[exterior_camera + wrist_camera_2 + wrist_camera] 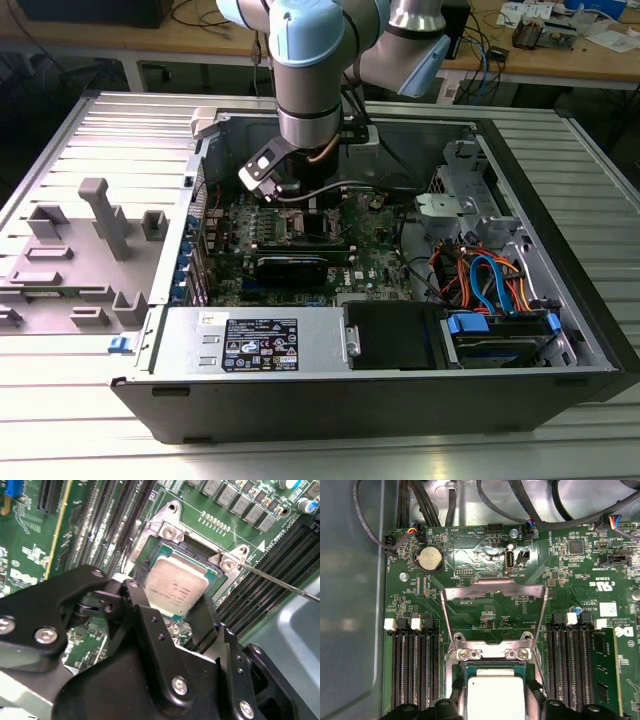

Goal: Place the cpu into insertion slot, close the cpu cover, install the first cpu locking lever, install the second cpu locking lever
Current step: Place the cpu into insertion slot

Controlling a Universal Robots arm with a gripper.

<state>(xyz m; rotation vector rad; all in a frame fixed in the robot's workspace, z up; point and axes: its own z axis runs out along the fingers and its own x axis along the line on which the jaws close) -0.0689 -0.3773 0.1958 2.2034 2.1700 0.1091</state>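
Note:
In both wrist views the cpu (175, 590) (495, 696), a silver-grey square on a green base, sits between my black fingers (136, 602) (536, 700), which press its two opposite edges. My gripper (172, 614) (495, 702) is shut on it. The chip lies level within the insertion slot (165, 530) (492, 653), framed by its silvery surround; I cannot tell whether it is fully seated. The cpu cover (492, 586) stands swung open beyond the socket. A thin wire locking lever (280, 583) sticks out from the socket's corner. In the exterior view the gripper (300, 205) reaches down onto the motherboard (375, 262).
Black RAM slots (415, 665) (572, 660) flank the socket on both sides. A coin battery (430, 559) and cables (420, 505) lie beyond the open cover. The case (560, 200) holds a drive bay with blue and orange cables (490, 280) and a power supply (250, 340).

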